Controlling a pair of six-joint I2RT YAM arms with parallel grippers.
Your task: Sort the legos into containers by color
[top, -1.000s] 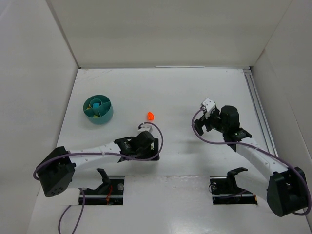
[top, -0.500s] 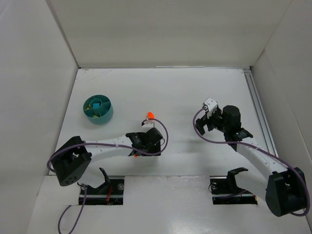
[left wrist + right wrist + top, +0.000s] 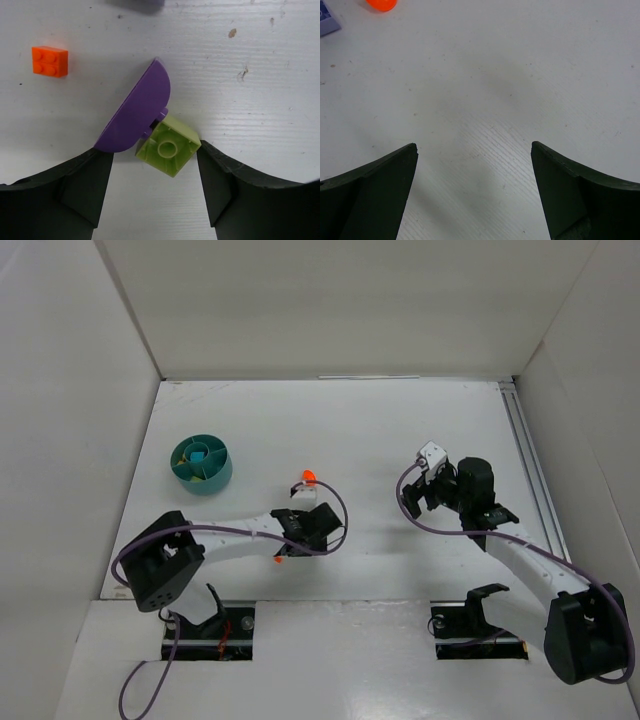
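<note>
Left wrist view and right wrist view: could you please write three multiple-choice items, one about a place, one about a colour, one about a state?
1. In the left wrist view, the lime green brick lies:
A) alone, far from any piece
B) between the left fingers, touching the purple piece
C) stacked on another brick

2. The small studded brick lying apart at upper left is:
A) cyan
B) orange
C) purple

3. The right fingers are:
A) open, nothing between them
B) shut on a brick
C) shut, empty

Answers: 1 B, its edge meets the purple piece between both fingers; 2 B, it is plainly orange; 3 A, only bare table shows in the gap.
</note>
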